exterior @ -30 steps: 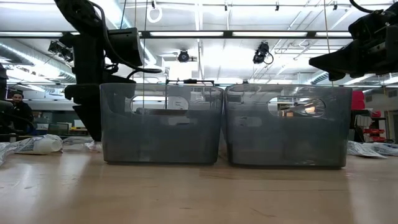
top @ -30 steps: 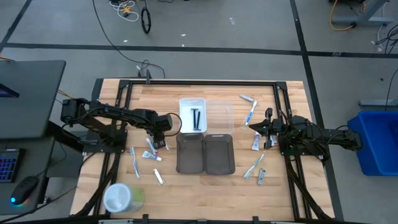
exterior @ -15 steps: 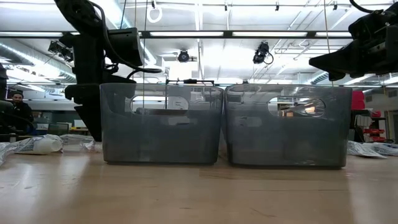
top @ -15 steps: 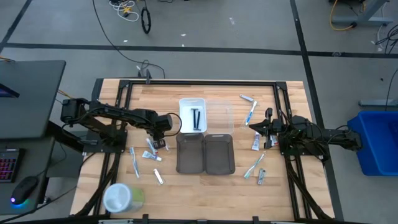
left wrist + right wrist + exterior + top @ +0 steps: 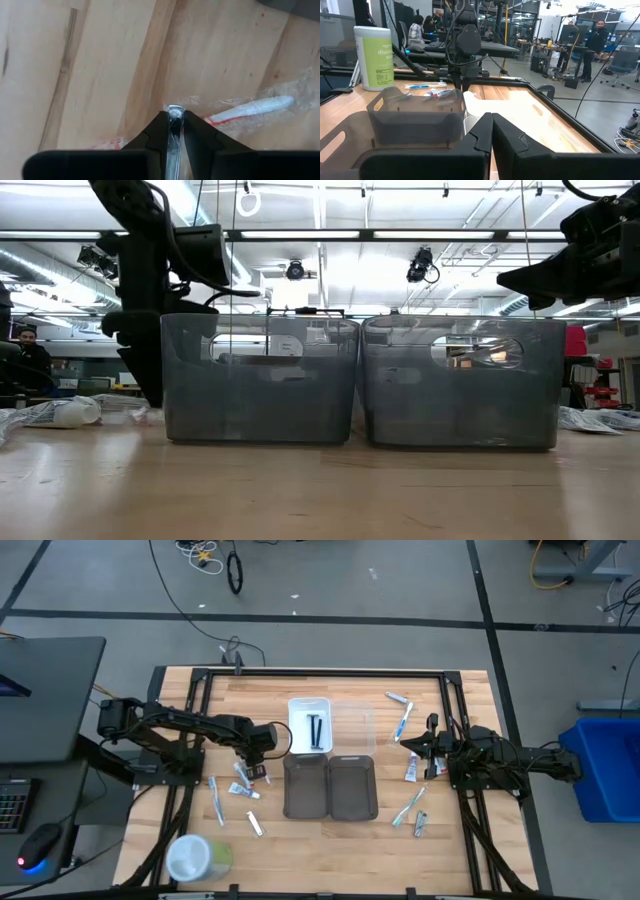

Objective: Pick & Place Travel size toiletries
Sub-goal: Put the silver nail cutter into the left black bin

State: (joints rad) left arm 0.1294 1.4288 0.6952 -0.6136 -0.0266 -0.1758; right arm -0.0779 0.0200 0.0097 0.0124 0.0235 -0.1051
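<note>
Since the earlier frames almost nothing has shifted: the left arm keeps its place beside the trays, and only its jaws have drawn together.

High view: on the pale, planked wooden table (image 5: 320, 850) the left gripper (image 5: 262, 750) is down over a cluster of small packets (image 5: 243, 788) just left of two grey trays (image 5: 330, 787). A white tray (image 5: 295, 710) behind them holds thin black sticks (image 5: 314, 729), with a clear tray (image 5: 360, 720) beside it. A slim toothbrush (image 5: 215, 799) lies nearer the front-left, and a round white-and-green container (image 5: 195, 858) stands at the front-left corner. The right gripper (image 5: 412, 744) waits over the right side, with more tubes and brushes (image 5: 410, 808) scattered around it.

Low view: the two grey trays are translucent, smooth-walled, with oval handle cut-outs; the left arm stands at the left one's side.

Left wrist view: the dark fingers (image 5: 157, 132) are pinched on a thin, clear-wrapped item (image 5: 175, 111) with a rounded shiny tip, at the wood. A white tube (image 5: 260, 106) in crinkled clear wrap with a red edge lies near it.

Right wrist view: the right gripper's fingers are pressed together with nothing between them. The container's green label begins "disin"; the rest cannot be read.
</note>
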